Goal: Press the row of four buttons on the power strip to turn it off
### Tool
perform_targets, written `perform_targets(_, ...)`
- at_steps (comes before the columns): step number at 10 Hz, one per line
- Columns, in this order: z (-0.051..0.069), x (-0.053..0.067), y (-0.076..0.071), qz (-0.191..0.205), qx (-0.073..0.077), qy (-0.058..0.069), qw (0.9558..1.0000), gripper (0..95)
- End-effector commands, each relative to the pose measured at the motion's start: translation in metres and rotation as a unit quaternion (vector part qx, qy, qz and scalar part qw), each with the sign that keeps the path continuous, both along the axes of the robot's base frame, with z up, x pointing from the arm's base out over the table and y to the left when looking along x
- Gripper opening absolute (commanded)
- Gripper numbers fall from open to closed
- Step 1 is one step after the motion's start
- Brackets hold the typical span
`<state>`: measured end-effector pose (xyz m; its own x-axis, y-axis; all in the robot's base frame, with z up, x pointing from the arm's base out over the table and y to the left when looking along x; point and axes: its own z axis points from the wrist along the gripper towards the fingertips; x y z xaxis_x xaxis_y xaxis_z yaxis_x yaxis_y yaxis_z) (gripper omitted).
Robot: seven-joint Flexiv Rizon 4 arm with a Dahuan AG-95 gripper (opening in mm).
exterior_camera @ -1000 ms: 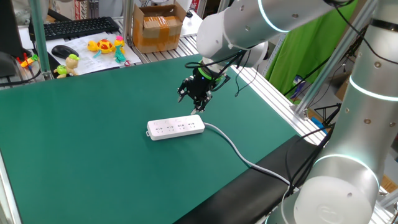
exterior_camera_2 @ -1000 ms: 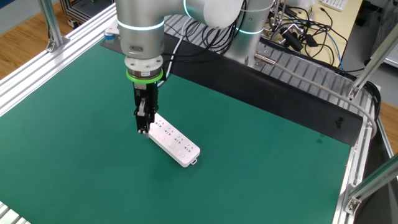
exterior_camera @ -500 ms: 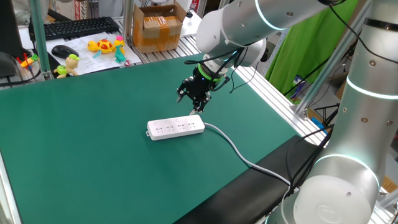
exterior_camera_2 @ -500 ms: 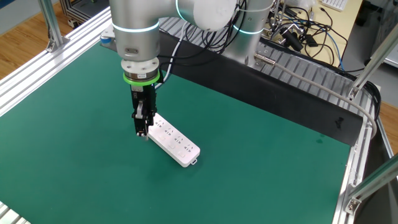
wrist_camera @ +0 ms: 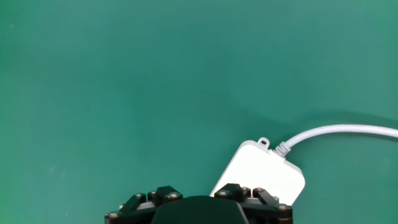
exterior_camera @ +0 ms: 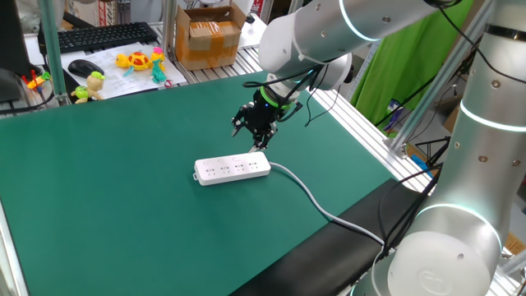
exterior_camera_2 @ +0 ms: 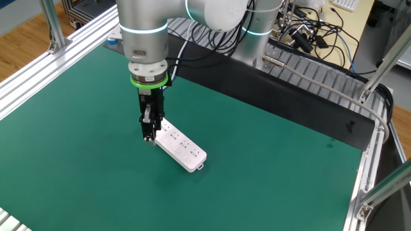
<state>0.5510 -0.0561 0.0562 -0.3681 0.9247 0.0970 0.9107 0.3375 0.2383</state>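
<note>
Most of the power strip [wrist_camera: 264, 177] behind the end effector [wrist_camera: 199, 205]

The power strip [exterior_camera: 233, 169] looks like smooth white plastic with a faint satin sheen, its rounded end plain in the hand view. Its cable [wrist_camera: 339, 134] is pale grey with a finely ribbed or braided sleeve, though the texture is hard to judge. The table mat [exterior_camera: 123, 205] is matt green, even and slightly soft-looking, perhaps rubber or felt. The gripper [exterior_camera_2: 149, 131] is matt black, metal or hard plastic, with small bright screws. The arm [exterior_camera_2: 144, 32] wears glossy silver-grey shells. The table frame [exterior_camera_2: 321, 80] is ribbed, brushed aluminium. The box [exterior_camera: 207, 37] is dull brown cardboard.
</note>
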Motion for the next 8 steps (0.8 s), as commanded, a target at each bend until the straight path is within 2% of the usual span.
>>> perform_targets(1,-0.0012,-0.0009,0.0001,-0.003,0.003,0.001,1.0000,57.0)
perform_targets(3,-0.0061,-0.0015,0.0000,0.000,0.000,0.001,1.0000,57.0)
perform_targets(5,-0.0078,-0.0023,0.0002,-0.009,0.002,0.003,1.0000,57.0)
perform_targets(8,-0.0108,-0.0035,0.0004,0.000,0.003,0.001,1.0000,57.0)
